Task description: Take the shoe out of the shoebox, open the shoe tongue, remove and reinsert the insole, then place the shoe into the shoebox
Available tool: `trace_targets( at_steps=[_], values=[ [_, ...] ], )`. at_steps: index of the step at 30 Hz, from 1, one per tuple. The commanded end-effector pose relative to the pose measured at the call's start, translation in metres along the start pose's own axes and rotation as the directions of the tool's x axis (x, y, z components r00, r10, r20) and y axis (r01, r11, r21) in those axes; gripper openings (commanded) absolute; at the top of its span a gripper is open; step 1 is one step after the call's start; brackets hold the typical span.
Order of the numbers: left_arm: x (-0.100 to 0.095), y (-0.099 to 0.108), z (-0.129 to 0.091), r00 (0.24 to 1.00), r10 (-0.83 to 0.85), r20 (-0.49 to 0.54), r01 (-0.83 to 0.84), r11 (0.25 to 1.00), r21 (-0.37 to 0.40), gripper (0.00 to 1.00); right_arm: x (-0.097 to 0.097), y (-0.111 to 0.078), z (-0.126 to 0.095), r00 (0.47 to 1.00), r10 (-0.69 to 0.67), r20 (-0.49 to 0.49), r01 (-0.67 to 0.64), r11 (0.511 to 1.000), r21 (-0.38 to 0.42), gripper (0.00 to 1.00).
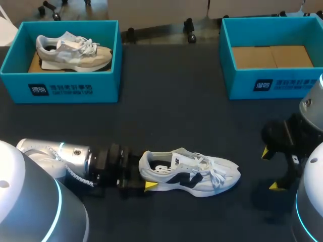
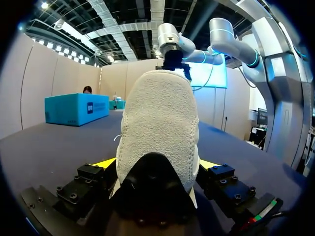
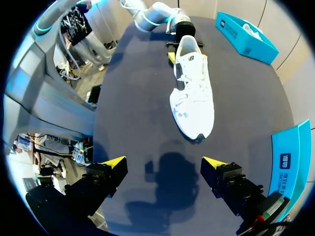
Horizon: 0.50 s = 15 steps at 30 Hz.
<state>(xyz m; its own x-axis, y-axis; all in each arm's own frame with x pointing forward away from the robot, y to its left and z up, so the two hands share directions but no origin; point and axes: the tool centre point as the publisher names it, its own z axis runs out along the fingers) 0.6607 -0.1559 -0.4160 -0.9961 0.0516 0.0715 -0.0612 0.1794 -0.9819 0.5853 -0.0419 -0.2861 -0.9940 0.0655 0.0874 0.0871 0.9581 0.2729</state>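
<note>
White mesh shoe (image 1: 189, 171) lies on its sole on the dark desk (image 1: 176, 111), well apart from the empty teal shoebox (image 1: 272, 83). Left jaws pinch its heel from both sides; right jaws hang spread above the desk, clear of the toe.

White shoe (image 1: 214, 174) w/ navy logo (image 1: 185, 180); teal box (image 1: 60, 89), beige shoe (image 1: 73, 52); dark table (image 1: 166, 113); yellow-tipped R tool (image 3: 162, 163).

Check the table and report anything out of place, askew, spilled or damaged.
Nothing looks damaged or spilled. The white shoe stands upright on the table, outside the left shoebox and the right shoebox, its heel held by the left gripper; that fits the task. The right gripper hangs open over bare table.
</note>
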Motion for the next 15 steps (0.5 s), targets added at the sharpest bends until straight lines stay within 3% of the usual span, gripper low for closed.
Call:
trace_targets(
  at_steps=[1, 12, 13, 14, 15],
  values=[
    [-0.0012, 0.0009, 0.0049, 1.000, -0.005, 0.000, 0.005, 1.000, -0.005, 1.00, 0.0005, -0.0002, 0.0010, 1.000, -0.001, 0.001, 0.001, 1.000, 0.001, 1.00],
    [-0.0010, 0.0045, 0.0119, 1.000, -0.019, -0.013, 0.019, 1.000, -0.011, 1.00, 0.0005, -0.0002, 0.0010, 1.000, -0.001, 0.001, 0.001, 1.000, 0.001, 1.00],
    [-0.0003, 0.0046, 0.0119, 1.000, -0.020, -0.014, 0.020, 1.000, -0.010, 0.60, 0.0005, -0.0002, 0.0010, 1.000, -0.001, 0.001, 0.001, 1.000, 0.001, 1.00],
    [0.0004, 0.0046, 0.0119, 1.000, -0.021, -0.015, 0.021, 1.000, -0.010, 0.11, 0.0005, -0.0002, 0.0010, 1.000, -0.001, 0.001, 0.001, 1.000, 0.001, 1.00],
    [0.0005, 0.0046, 0.0121, 1.000, -0.021, -0.018, 0.021, 1.000, -0.010, 0.00, 0.0005, -0.0002, 0.0010, 1.000, -0.001, 0.001, 0.001, 1.000, 0.001, 1.00]
  ],
)
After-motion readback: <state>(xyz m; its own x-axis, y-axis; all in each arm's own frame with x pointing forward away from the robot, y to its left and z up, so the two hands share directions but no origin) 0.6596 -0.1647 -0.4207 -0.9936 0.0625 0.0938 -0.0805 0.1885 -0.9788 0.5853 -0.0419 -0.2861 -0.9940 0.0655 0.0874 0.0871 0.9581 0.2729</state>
